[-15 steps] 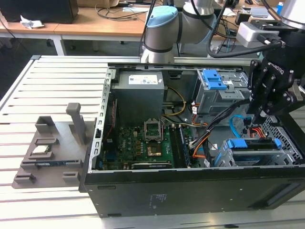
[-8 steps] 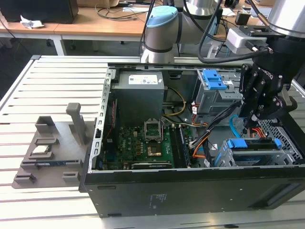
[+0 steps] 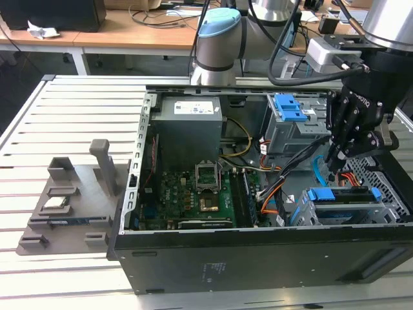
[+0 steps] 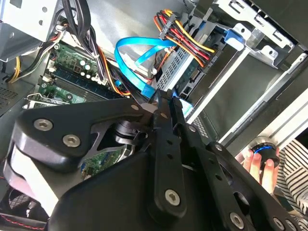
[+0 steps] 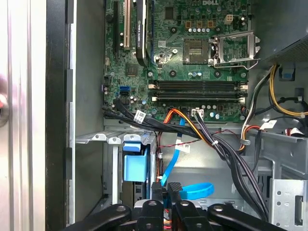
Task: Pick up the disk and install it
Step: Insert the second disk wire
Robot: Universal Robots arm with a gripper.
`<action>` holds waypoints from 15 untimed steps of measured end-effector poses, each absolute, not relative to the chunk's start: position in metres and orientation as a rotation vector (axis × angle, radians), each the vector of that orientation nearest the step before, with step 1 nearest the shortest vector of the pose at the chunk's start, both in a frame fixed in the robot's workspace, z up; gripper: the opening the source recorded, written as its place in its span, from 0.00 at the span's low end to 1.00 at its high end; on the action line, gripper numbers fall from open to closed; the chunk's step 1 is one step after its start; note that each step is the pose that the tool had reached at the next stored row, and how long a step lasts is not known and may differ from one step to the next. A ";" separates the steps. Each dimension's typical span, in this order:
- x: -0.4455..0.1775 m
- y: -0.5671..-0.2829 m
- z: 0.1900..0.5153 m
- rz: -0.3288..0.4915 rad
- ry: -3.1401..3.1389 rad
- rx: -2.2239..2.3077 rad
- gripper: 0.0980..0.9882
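Apparently installed, the disk (image 3: 342, 195) sits in the drive cage (image 3: 387, 213) near the case's front corner; closed, empty gripper (image 3: 342, 155) above.

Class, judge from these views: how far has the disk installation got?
Done, apparently: the disk sits in the drive cage, its blue carrier showing. In hand: nothing; the gripper hovers shut just above the cage. Left: confirming it is fully seated, which these views cannot settle.

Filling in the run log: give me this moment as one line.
gripper: shut, empty | position: inside case, above drive cage | disk: seated in cage, blue bracket showing
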State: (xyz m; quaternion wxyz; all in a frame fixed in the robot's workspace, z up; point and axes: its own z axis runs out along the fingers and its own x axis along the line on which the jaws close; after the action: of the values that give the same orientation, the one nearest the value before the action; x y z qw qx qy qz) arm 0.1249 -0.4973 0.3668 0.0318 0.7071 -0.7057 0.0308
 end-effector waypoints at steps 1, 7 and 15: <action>0.125 -0.497 0.367 0.095 -2.173 2.178 0.07; 0.125 -0.510 0.366 0.099 -2.171 2.175 0.07; 0.134 -0.518 0.356 0.105 -2.168 2.172 0.07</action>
State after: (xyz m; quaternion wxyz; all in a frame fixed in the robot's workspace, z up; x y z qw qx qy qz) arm 0.1338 -0.5182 0.3562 0.0357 0.7069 -0.7056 0.0343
